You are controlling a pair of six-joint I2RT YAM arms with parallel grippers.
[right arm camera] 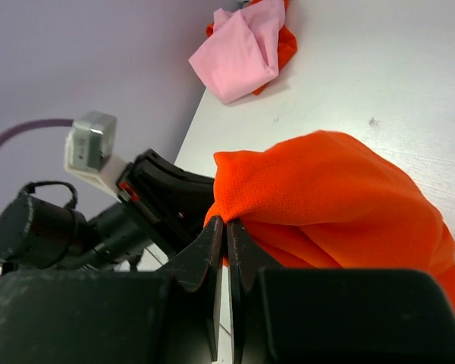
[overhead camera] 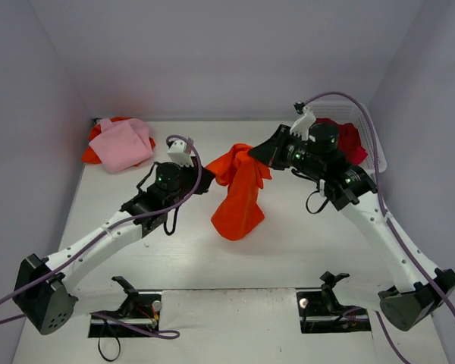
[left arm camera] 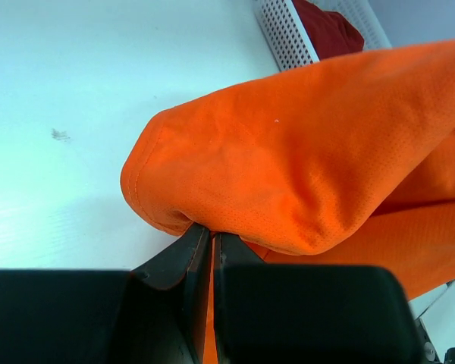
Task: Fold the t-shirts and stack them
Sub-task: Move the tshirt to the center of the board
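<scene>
Got the orange t-shirt [overhead camera: 239, 193] scrunched and dangling mid-worktop, top wadded between left gripper [left arm camera: 212, 241] and right gripper [right arm camera: 226, 227], both pinched tight on the fabric, bottom drooping toward the near edge.

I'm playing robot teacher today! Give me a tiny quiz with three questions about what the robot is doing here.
1. True or false: the left hand and the right hand are both pinching the orange t-shirt.
2. Which shirt lies on top of the pile in the far left corner? A) green B) pink C) blue
3. Fill the gap: the red shirt sits in a white ____.

Key: 1 true. 2 B, the pink shirt. 3 basket.
</scene>
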